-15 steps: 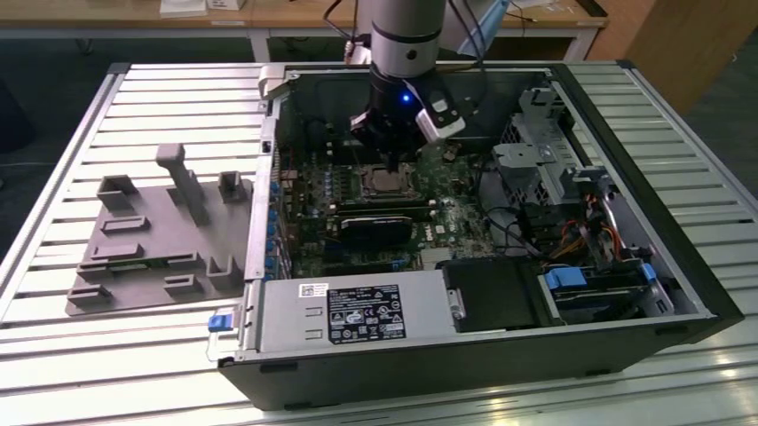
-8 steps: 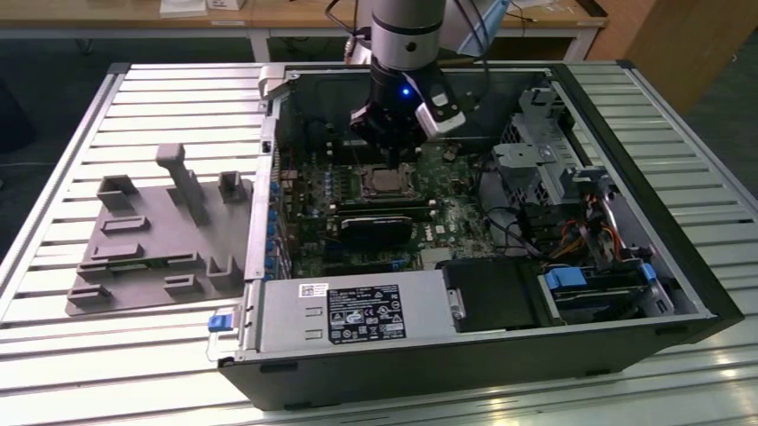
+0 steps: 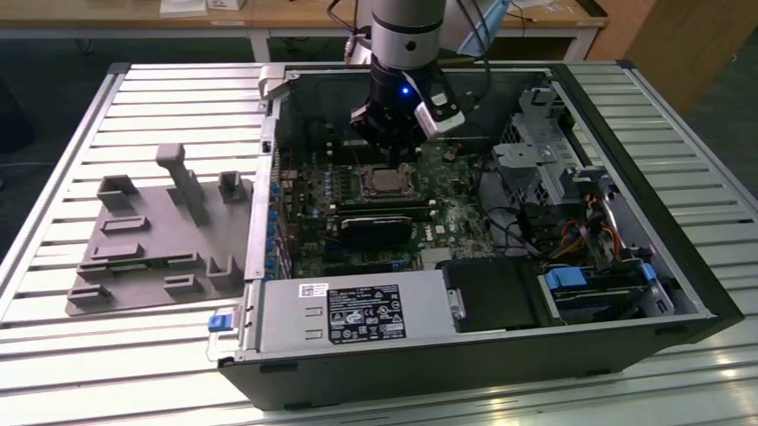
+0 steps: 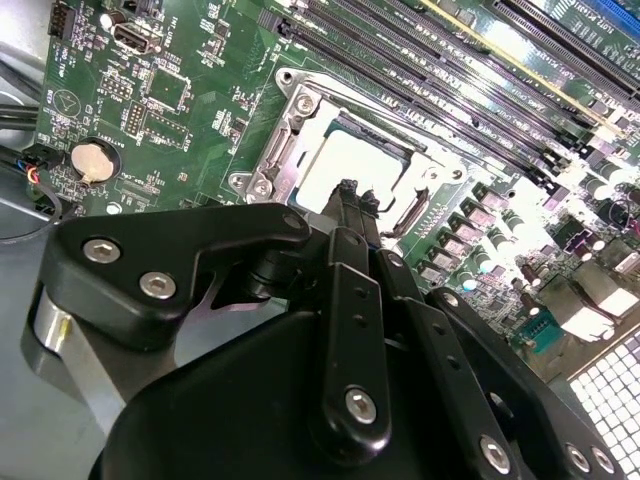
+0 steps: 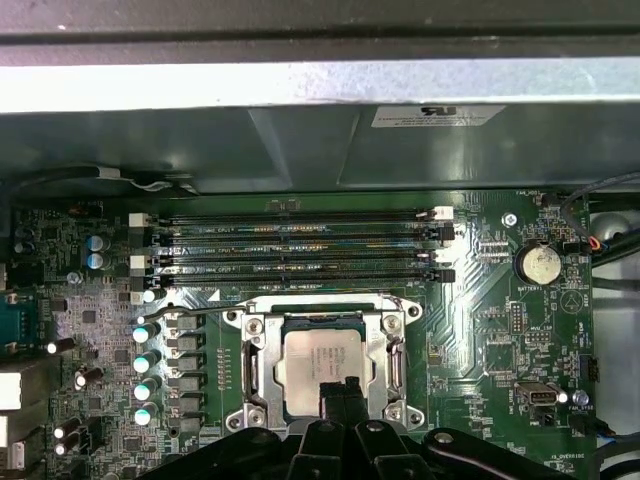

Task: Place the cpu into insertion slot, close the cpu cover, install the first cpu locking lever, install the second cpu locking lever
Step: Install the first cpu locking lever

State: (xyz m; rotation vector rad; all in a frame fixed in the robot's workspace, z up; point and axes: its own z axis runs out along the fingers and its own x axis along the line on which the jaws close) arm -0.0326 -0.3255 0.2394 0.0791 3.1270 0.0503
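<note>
The cpu (image 5: 318,358) lies flat in its socket on the green motherboard, its silvery top showing through the square window of the cpu cover (image 5: 252,362). The cover lies down over the chip in both wrist views, cpu (image 4: 345,160) and cover (image 4: 283,150). A thin wire locking lever (image 5: 195,312) runs along the socket's edge nearest the memory slots and sticks out to one side. My gripper (image 5: 341,388) hangs just above the cpu's edge, fingers shut together with nothing between them; gripper (image 4: 349,193), gripper (image 3: 382,135). The socket's near edge is hidden behind the fingers.
Memory slots (image 5: 300,245) run beside the socket, and a coin battery (image 5: 541,265) sits nearby. In the exterior view a black graphics card (image 3: 379,226), a power supply box (image 3: 355,311) and a drive cage (image 3: 551,164) fill the open case. A grey fixture (image 3: 154,240) stands on the exterior view's left.
</note>
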